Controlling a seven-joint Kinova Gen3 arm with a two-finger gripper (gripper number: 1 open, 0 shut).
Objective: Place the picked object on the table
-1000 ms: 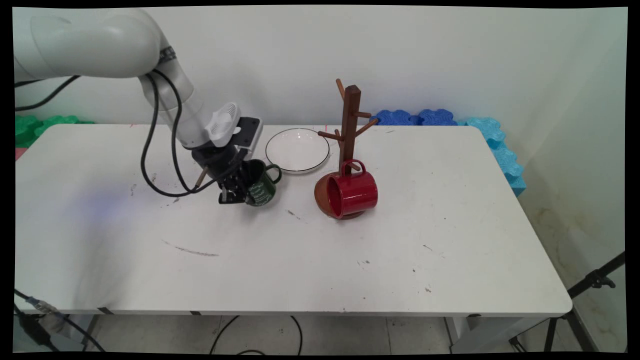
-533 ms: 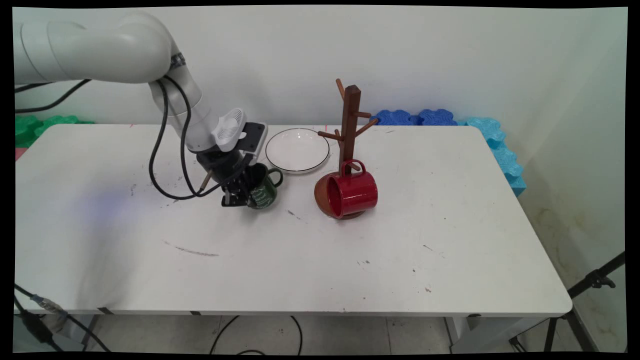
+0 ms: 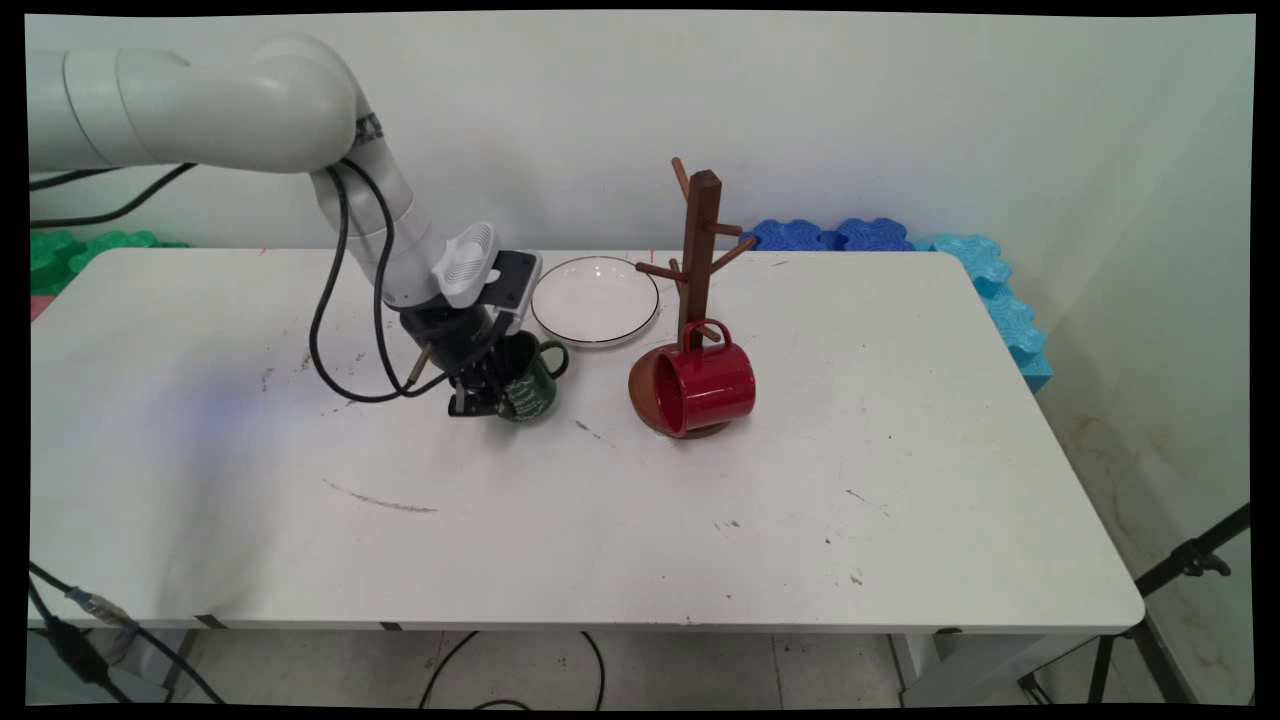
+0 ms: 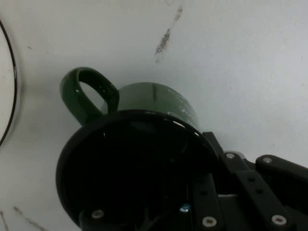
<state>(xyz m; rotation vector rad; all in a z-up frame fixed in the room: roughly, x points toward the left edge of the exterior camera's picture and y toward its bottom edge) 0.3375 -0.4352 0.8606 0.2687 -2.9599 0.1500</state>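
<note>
Stretching across the whole scene is the white table [image 3: 700, 520], scuffed with dark marks, and the white arm [image 3: 230, 100] reaches in from the upper left with black cables [image 3: 330, 340] looping down from it. Next in size, the brown wooden mug tree [image 3: 700, 250] stands upright right of centre, pegs sticking out from its post, on a round brown base. Hanging low on that tree is a red mug [image 3: 705, 385], lying sideways with its mouth toward the left and its handle up over a lower peg. Just left of the tree's post, toward the wall, sits a white plate [image 3: 595, 298] with a thin dark rim, flat on the table. Down to the action now: the black gripper [image 3: 487, 385] is low over the table, clamped on the green mug [image 3: 530, 380], one finger inside the cup and the other outside on the side away from the handle. From the hand camera the green mug [image 4: 144, 144] shows its dark open mouth facing up toward the lens, so it is upright, its handle pointing toward the plate's edge [image 4: 12, 86], near it but apart. I cannot tell whether the mug's bottom touches the table.
</note>
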